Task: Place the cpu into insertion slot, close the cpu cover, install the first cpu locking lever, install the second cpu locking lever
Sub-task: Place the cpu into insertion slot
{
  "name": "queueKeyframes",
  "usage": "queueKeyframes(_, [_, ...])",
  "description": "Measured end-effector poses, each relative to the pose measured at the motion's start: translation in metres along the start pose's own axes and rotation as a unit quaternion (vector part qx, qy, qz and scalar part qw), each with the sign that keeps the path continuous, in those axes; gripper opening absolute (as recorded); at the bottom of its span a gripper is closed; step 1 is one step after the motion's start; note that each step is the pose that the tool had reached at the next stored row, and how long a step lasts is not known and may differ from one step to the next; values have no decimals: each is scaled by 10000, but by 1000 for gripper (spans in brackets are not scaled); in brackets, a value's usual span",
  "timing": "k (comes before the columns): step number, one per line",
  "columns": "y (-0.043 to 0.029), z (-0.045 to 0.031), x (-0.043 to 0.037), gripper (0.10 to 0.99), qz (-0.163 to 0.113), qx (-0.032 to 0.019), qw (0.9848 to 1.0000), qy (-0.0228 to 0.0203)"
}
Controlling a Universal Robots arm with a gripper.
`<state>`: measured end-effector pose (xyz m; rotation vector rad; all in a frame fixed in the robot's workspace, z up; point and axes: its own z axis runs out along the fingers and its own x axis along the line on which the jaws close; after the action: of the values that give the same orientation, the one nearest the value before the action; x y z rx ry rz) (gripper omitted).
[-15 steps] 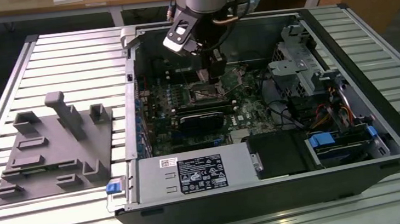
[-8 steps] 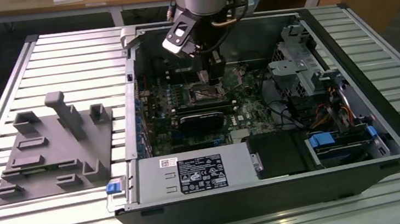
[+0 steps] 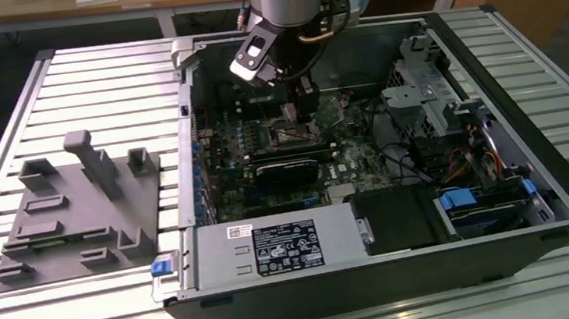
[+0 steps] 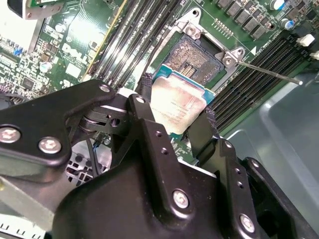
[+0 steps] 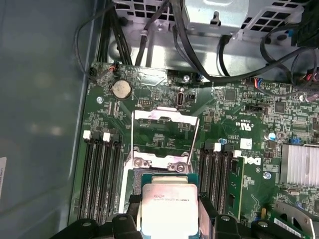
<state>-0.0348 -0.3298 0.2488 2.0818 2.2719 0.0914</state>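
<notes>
In the exterior view an open computer case [image 3: 483,46] lies on a slatted metal table [image 3: 99,75]. The arm comes in from twelve o'clock, and the gripper [image 3: 304,114] hangs just above the insertion slot [image 3: 293,135] on the green motherboard [image 3: 230,188]. In both wrist views the jaws are closed on the cpu [image 4: 179,99] [image 5: 169,206]. One black finger [image 4: 144,89] presses one edge and the other presses the opposite edge, with the pale metal top facing the cameras. The gripper [image 4: 175,112] holds the chip level over the near rim of the insertion slot [image 4: 192,59]. Its bare contact field shows beyond the chip, so the cpu is not seated. How high it rides above the slot cannot be told. In the first wrist view the cpu cover [image 5: 164,114] is swung open, lying back from the slot toward the coin cell battery [image 5: 119,88]. In the second wrist view a thin locking lever [image 4: 269,72] sticks out free from a corner of the slot's rim. Memory slots [image 5: 102,169] flank the socket. In the exterior view a black graphics card [image 3: 291,167] sits at six o'clock from the slot, with the power supply [image 3: 272,247] farther along that line. A grey fixture plate [image 3: 71,219] rests on the table at nine o'clock from the case.
</notes>
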Motion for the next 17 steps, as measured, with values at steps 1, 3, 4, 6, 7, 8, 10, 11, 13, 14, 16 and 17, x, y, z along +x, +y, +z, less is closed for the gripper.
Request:
queueKeyframes(1, [-1, 10, 0, 537, 2, 0, 10000, 0])
queueKeyframes(3, [-4, 31, 0, 537, 4, 0, 10000, -1])
queueKeyframes(4, [-5, 42, 0, 537, 5, 0, 10000, -1])
queueKeyframes(6, [-10, 66, 1, 537, 6, 0, 10000, -1])
queueKeyframes(7, [-14, 77, 1, 537, 6, 0, 10000, -1])
queueKeyframes(8, [-19, 89, 2, 537, 5, 0, 10000, -1])
queueKeyframes(10, [-32, 105, 3, 537, 5, 0, 10000, -1])
queueKeyframes(11, [-38, 113, 5, 537, 5, 0, 10000, -1])
queueKeyframes(13, [-48, 130, 7, 537, 5, 0, 10000, -1])
queueKeyframes(14, [-54, 139, 8, 537, 6, 0, 10000, -1])
queueKeyframes(16, [-69, 158, 13, 537, 7, 0, 10000, -1])
queueKeyframes(17, [-76, 166, 15, 537, 9, 0, 10000, -1])
